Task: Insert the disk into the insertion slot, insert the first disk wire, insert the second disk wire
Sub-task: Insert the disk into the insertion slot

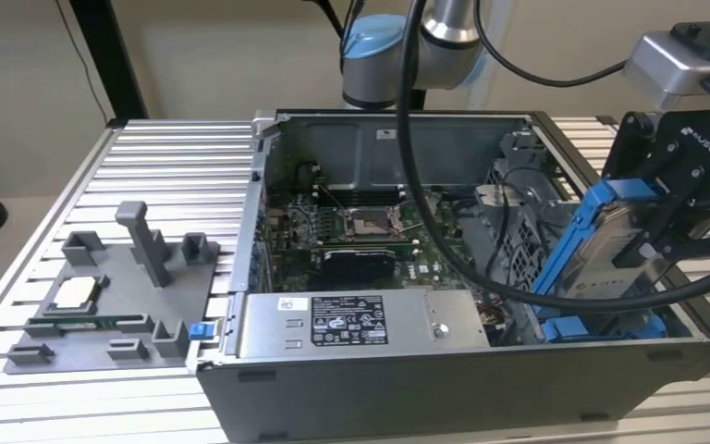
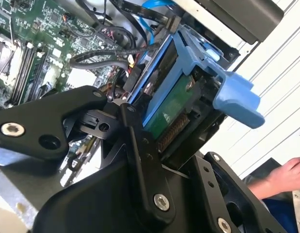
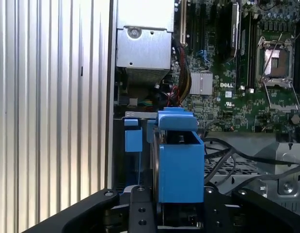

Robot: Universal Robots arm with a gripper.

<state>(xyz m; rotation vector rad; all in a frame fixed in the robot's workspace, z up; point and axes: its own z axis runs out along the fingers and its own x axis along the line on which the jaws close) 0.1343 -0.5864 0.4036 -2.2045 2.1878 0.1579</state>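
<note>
Claw (image 1: 651,242): black, two-fingered, closed on the disk (image 1: 605,248), a flat rectangular silver-grey hard drive framed by a bright blue plastic carrier. The grip is on the disk's upper part.

The disk stands steeply tilted, with its top leaning toward the exterior view's right. Its lower end is just above the insertion slot (image 1: 602,326), a narrow grey metal bay with blue plastic rails. Contact between them cannot be determined. The second wrist view shows the disk's green circuit-board face and a projecting blue carrier tab.

The slot lies inside the open grey metal computer case (image 1: 454,379), which stands on the ribbed aluminium table (image 1: 170,157) toward its edge on the exterior view's right. A grey labelled power-supply box (image 1: 343,324) lies just beside the slot. A grey moulded fixture (image 1: 108,296) lies near the table's opposite edge. A person's hand (image 2: 285,177) shows beyond the table's edge.
</note>
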